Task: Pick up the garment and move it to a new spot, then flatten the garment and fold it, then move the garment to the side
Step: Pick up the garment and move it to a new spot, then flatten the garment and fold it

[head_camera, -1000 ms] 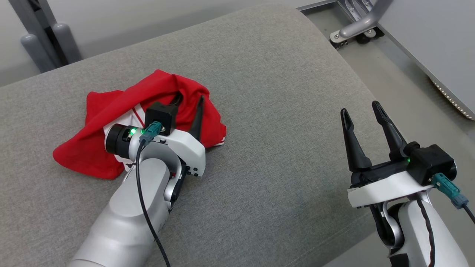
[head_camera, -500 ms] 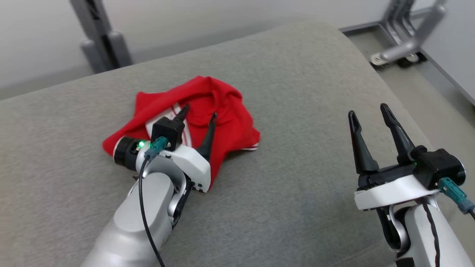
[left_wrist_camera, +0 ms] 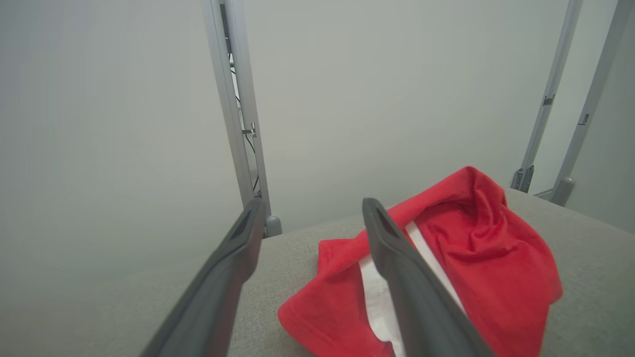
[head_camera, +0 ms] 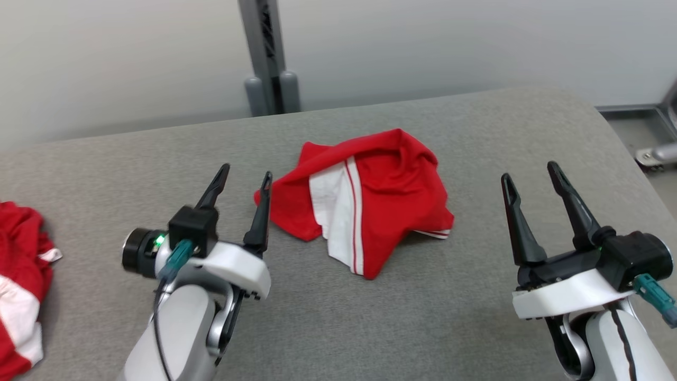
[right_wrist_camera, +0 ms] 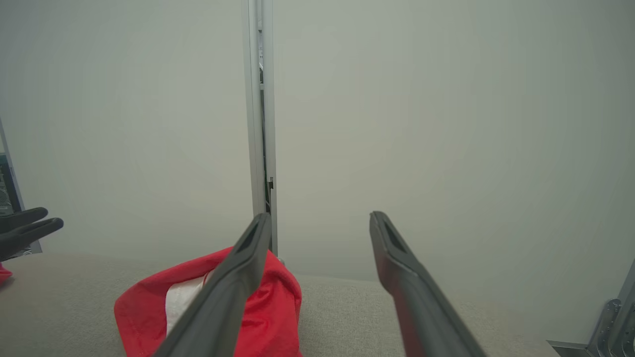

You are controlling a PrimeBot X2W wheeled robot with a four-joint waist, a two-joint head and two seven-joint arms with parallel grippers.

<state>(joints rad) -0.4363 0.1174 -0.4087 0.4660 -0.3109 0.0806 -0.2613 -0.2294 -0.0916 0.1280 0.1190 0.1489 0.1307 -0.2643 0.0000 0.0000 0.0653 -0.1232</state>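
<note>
The garment (head_camera: 391, 180) is soft red cloth, matt and creased, with a white panel. Under it the grey cushion (head_camera: 338, 317) is coarse woven fabric. Left of the garment the left gripper (head_camera: 247, 170) has matt dark plastic fingers (head_camera: 262, 211) and a smooth white shell (head_camera: 232, 264) with slight sheen; behind the garment stands a post (head_camera: 267, 53) of dull grey metal.

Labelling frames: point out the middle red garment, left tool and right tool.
middle red garment (head_camera: 402, 174), head view, on its red upper fold.
left tool (head_camera: 247, 170), head view, midway between its fingertips.
right tool (head_camera: 529, 171), head view, midway between its fingertips.
</note>
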